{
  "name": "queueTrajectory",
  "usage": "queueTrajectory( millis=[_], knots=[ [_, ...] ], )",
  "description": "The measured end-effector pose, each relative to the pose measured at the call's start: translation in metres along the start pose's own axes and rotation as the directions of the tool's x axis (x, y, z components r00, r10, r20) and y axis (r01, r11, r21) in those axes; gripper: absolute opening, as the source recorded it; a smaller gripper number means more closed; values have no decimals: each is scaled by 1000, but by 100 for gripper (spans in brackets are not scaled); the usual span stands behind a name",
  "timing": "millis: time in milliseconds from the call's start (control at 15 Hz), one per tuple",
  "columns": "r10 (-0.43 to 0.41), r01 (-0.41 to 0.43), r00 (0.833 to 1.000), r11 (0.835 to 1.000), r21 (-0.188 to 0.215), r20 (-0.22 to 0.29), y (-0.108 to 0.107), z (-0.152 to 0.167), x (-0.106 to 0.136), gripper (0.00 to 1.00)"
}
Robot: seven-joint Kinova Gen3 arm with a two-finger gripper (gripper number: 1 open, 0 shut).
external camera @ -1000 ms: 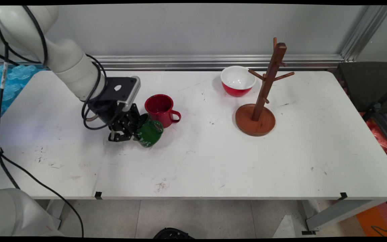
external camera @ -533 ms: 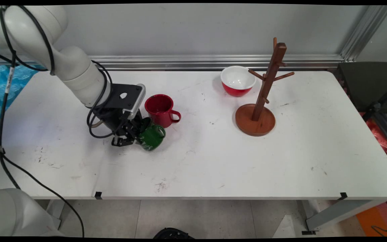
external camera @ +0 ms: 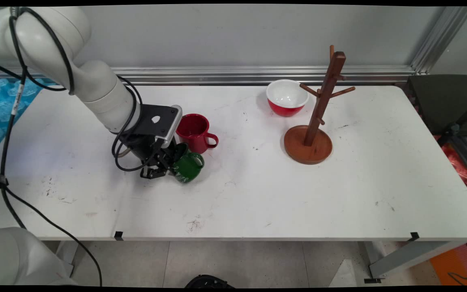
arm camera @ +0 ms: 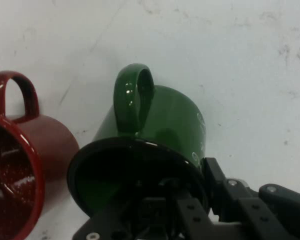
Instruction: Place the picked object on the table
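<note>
- gripper (external camera: 168, 165) clamped on rim of green mug (external camera: 189, 167), one finger inside, one outside on the wall
- rim grip leaves handle free; handle points away from the hand
- mug tipped, mouth toward the wrist, low over table (external camera: 258, 194), left-centre; can't tell if it touches
- red mug (external camera: 193, 132) upright just behind, close
- arm comes in from upper left, wrist angled down and to the right
- red bowl (external camera: 287, 97) and wooden mug tree (external camera: 318, 113) close together, right of centre

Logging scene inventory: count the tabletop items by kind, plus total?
Mugs: 2, the green mug tilted at the tool, and the red mug upright beside it.
Bowls: 1, the red bowl with a white inside.
Mug trees: 1, the wooden mug tree, pegs bare.
Total: 4
</note>
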Motion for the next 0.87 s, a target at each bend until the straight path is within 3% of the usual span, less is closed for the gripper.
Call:
queueTrajectory(
  millis=[267, 333, 867],
  knots=[
    [-2, 2, 1000, 1000, 3, -1, 0, 3, 3, 0],
    [-2, 2, 1000, 1000, 3, -3, 0, 4, 4, 100],
    [-12, 12, 1000, 1000, -7, -17, 2, 9, 10, 100]
  ],
)
